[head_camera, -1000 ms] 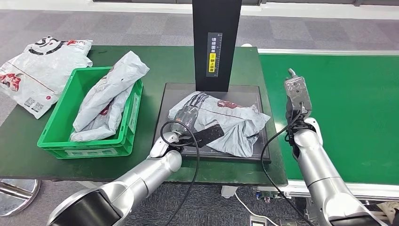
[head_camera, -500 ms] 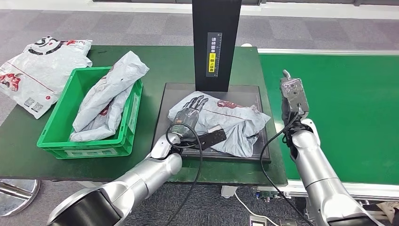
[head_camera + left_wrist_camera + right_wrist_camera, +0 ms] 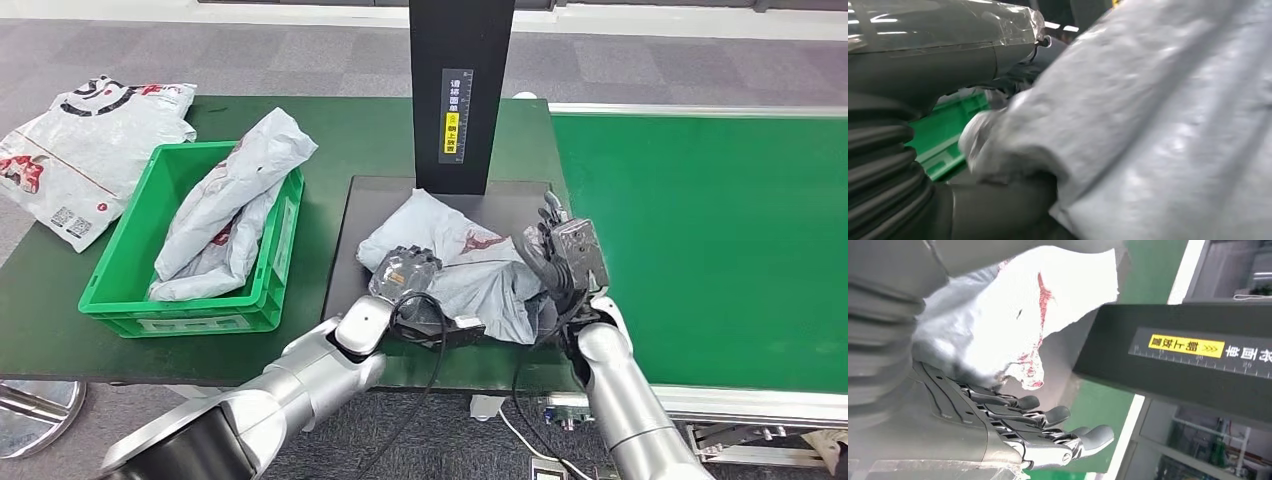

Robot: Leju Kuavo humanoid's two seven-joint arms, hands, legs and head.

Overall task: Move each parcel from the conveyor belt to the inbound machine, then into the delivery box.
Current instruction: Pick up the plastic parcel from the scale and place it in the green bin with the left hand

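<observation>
On the table the parcel [image 3: 465,265] lies on the machine plate [image 3: 345,235] between our hands, left hand [image 3: 403,270] gripping its near-left edge, right hand [image 3: 560,255] flat against its right side, fingers [image 3: 1058,416] straight, box [image 3: 140,300] well left.

My arms are silver tubes with black cables looping by each wrist — my left hand [image 3: 403,270] and right hand [image 3: 556,252] show dark metal fingers — grey ribbed wrist covers.

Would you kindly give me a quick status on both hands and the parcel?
Left robot hand and right robot hand both against the grey parcel, grip unclear. Parcel on the inbound machine plate. Green box already holds one parcel.
</observation>
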